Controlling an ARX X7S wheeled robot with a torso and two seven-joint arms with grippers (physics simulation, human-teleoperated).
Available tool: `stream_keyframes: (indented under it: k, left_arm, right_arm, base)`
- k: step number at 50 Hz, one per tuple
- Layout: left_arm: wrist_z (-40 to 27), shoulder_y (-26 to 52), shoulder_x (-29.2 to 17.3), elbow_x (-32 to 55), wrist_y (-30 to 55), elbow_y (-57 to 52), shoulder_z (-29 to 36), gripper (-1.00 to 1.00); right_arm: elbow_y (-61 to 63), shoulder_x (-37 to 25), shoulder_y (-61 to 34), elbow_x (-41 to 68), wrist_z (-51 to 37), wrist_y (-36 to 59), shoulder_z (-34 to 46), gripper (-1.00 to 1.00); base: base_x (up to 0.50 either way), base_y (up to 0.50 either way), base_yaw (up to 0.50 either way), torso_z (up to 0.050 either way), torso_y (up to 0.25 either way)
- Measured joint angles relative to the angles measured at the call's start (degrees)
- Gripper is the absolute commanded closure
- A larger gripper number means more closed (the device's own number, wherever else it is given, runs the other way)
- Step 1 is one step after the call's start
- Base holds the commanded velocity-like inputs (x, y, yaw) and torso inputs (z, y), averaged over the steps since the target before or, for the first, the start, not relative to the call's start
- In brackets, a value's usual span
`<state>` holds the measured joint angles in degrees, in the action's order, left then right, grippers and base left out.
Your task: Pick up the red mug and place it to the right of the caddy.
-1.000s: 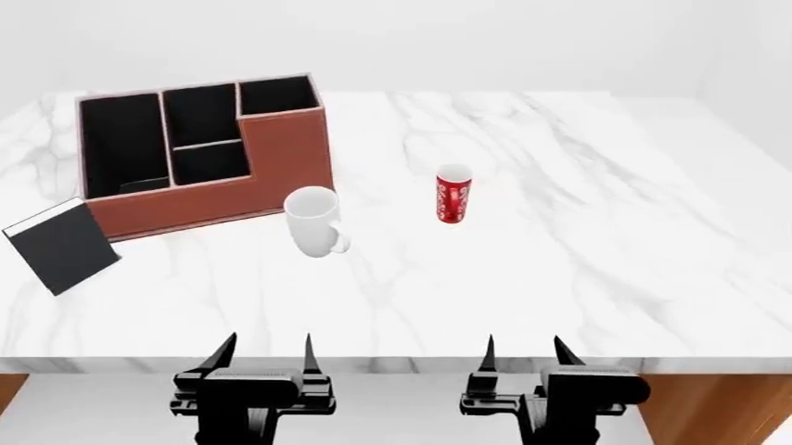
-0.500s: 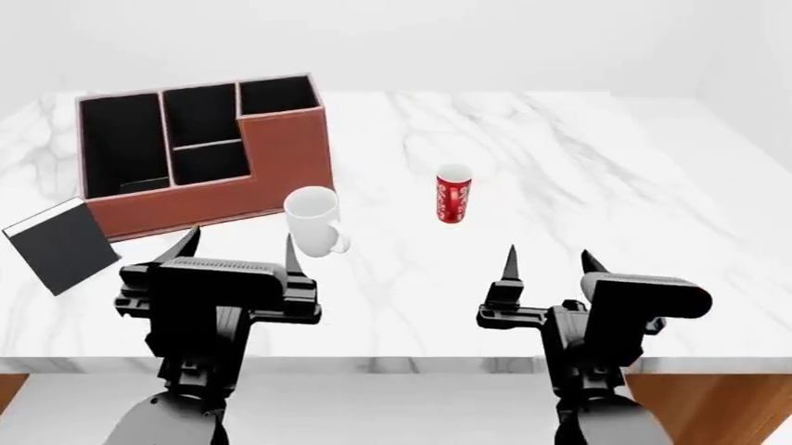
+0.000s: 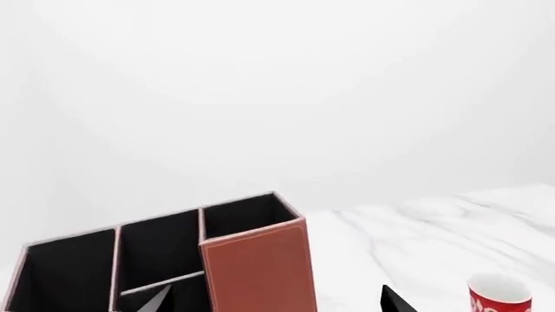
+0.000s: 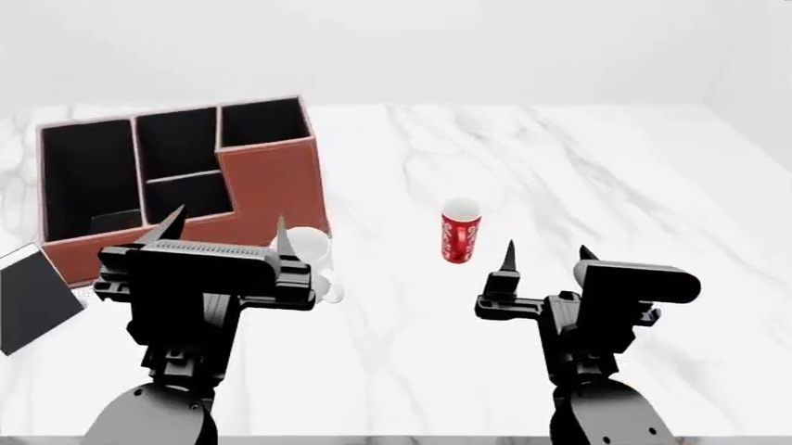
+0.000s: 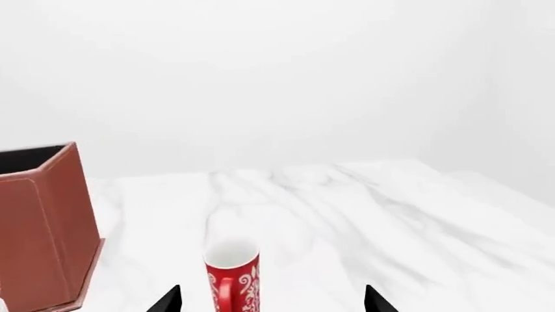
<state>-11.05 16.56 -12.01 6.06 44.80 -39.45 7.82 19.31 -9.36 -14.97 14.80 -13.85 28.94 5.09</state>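
Arms raised, tools (image 4: 542, 258) agape over table (image 4: 644, 185)

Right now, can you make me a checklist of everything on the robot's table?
Surface: white marble table, nothing spilled.
Job's things: red mug upright, standing alone to the right of the caddy, not held.
Clutter: white mug beside the caddy's front, partly hidden by the left arm; black book at the left edge.
Grippers: left tool open, empty; right tool open, empty, near the red mug.
Cables: nothing seen.
Surroundings: plain white walls.
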Motion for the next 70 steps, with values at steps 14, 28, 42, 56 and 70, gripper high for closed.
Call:
stream_keyframes:
  k: [14,28,42,56,70]
  left_arm:
    - [-0.3,0.3,-0.5,0.3,0.2,-0.2,0.3,-1.0]
    - [-0.7,0.5,-0.9,0.7,0.4,-0.1,0.4,-1.0]
    - [-0.9,0.7,-1.3,1.1,0.3,0.2,0.5,-1.0]
    - [-1.2,0.9,-1.6,1.4,0.1,0.9,0.5,-1.0]
    - [-1.5,0.9,-1.9,1.8,0.1,1.1,0.5,-1.0]
  right_arm:
    - [0.0,-0.5,-0.1,0.3,-0.4,0.1,0.6,-1.0]
    - [-0.1,-0.9,-0.2,0.9,-0.7,0.1,1.0,-1.0]
    - [-0.7,-1.9,1.8,0.2,-0.8,0.0,3.0,-1.0]
    - [-1.6,-3.2,4.9,0.0,-0.5,0.4,4.9,-1.0]
    - [1.1,-4.6,8.1,0.4,-0.3,1.6,6.2,-1.0]
  base:
    - [0.5,0.0,0.0,0.0,0.001]
    - [0.5,0.0,0.0,0.0,0.001]
    - [0.21,0.0,0.0,0.0,0.002]
    - [0.0,0.0,0.0,0.0,0.0]
    - [0.0,0.0,0.0,0.0,0.0]
